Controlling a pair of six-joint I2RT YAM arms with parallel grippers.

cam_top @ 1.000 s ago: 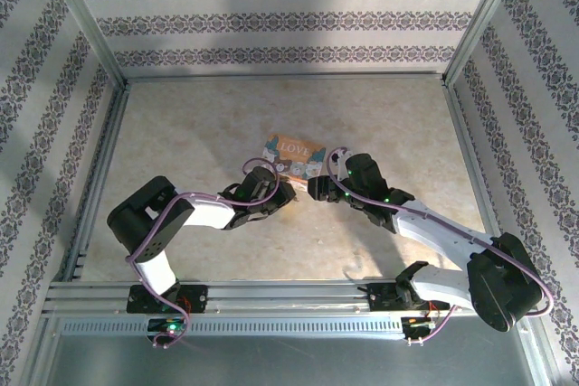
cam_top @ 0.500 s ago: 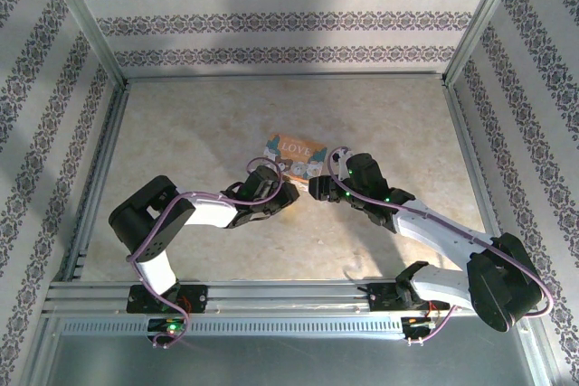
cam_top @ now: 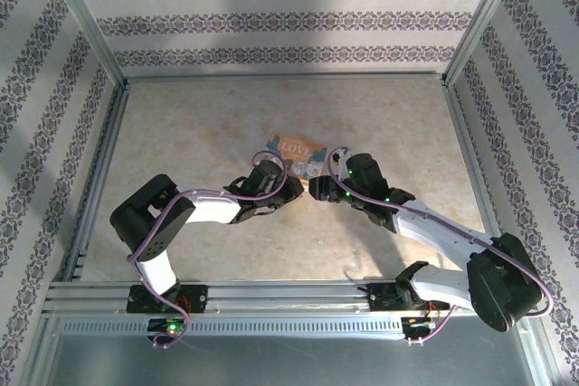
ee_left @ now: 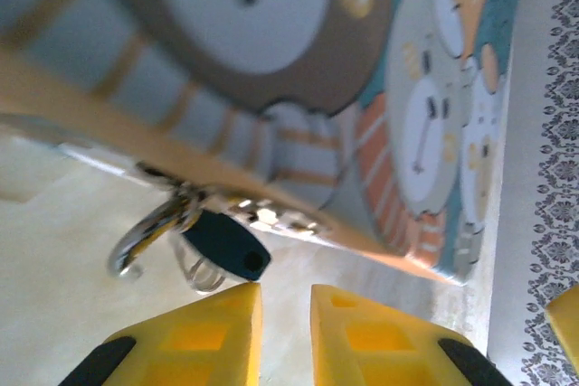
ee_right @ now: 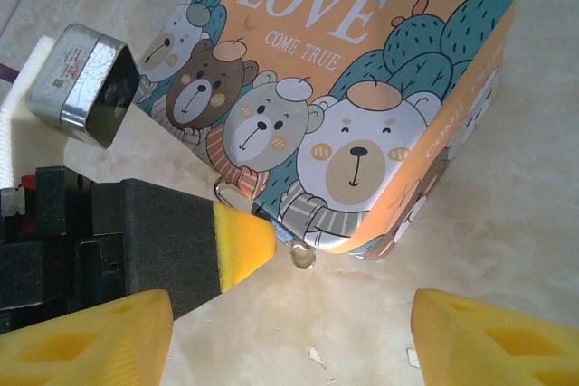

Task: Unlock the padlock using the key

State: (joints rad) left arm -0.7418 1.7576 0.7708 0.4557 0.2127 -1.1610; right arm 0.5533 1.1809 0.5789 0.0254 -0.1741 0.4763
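Padlock (cam_top: pixel 296 153): small metal lock at the front edge of the orange tin lettered "LOVE", lying face up near the middle of the surface (cam_top: pixel 199 124), just beyond both sets of fingers.
Key (ee_left: pixel 226 246): blue head on a silver ring (ee_left: pixel 145 234), at the tin's near lower edge; the shaft cannot be made out.
Left fingers (ee_left: pixel 208 327): nearly together with a narrow gap between them, nothing held; tips just short of the key's head.
Right fingers (ee_right: pixel 90 341): spread wide, holding nothing, near the tin's front edge.

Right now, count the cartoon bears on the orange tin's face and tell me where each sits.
4, in a diagonal row on the orange tin: cream bear far left beside a silver box, brown bear, grey bear, white bear nearest the corner. The box may hide more.
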